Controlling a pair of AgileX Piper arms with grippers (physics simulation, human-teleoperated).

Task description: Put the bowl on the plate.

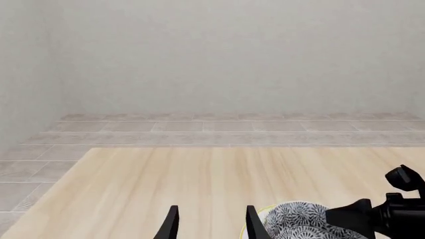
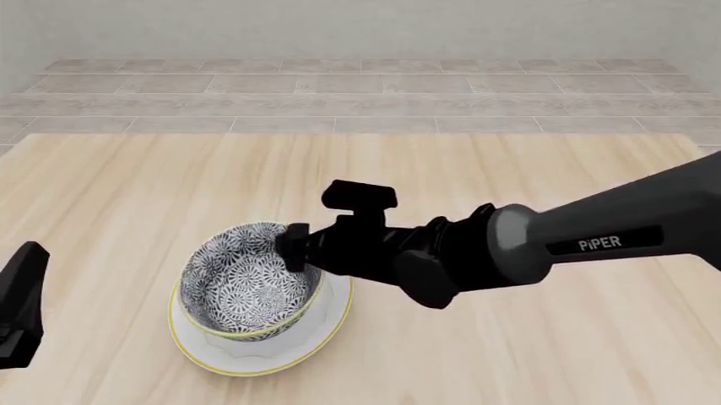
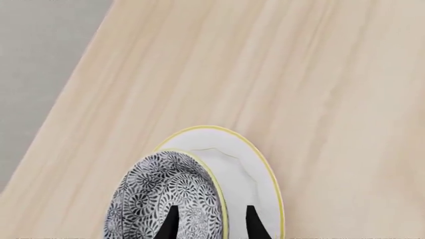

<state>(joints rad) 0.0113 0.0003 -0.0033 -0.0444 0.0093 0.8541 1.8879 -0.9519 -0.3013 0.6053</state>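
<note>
The patterned bowl sits inside the white plate at the near left of the table. My right gripper is at the bowl's right rim. In the right wrist view its fingers straddle that rim. One fingertip is inside the bowl, the other is over the plate, and the jaws stand apart, so the right gripper is open. My left gripper is open and empty to the left of the plate, seen at the frame's edge as the left gripper. The bowl also shows there.
The right arm stretches across the table from the right. The light wooden table ends at a far edge, with tiled floor and a pale wall beyond. The table's left edge runs well away from the plate.
</note>
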